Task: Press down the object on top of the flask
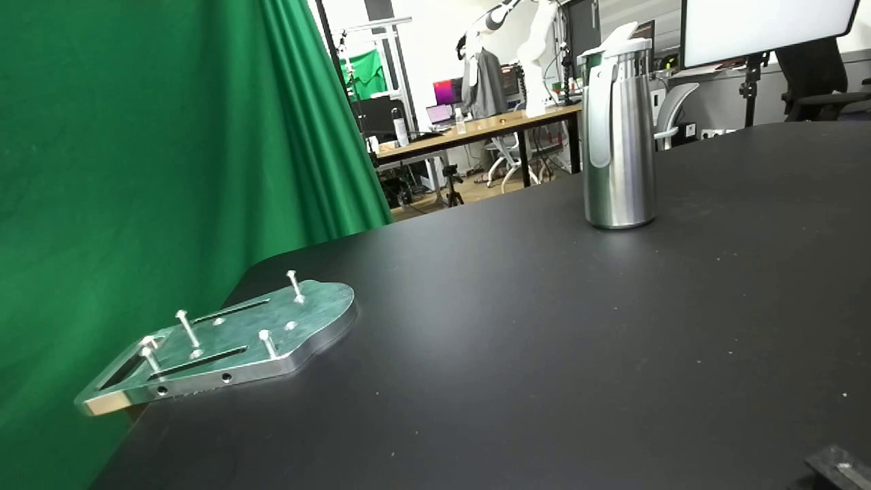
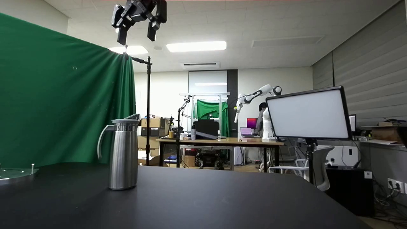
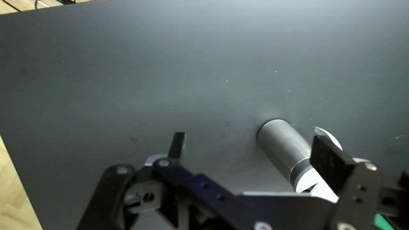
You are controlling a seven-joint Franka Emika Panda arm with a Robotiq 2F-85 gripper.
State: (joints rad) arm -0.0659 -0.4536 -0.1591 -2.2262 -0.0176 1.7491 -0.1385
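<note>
Flask: one, brushed metal, upright on the bench; in all three views. Lid: grey, topped by a lever tilted up, plain in both exterior views; in the wrist view partly hidden behind one of the jaws. Handle: turned toward the camera in an exterior view.

Gripper: black, at the top margin of an exterior view, high above the bench, well apart from the flask. The jaws: released, spread wide; the wrist view shows the same gap from behind.

Plate: metal, studded with bolts, shown whole in an exterior view; the same plate, in an exterior view, is cut by the frame.

Curtain, white arm, panel: backdrop, both exterior views. Boxes: in an exterior view only. Floor: pale strip past the bench's edge, wrist view. Black part: lower corner of an exterior view; identity cannot be told.
</note>
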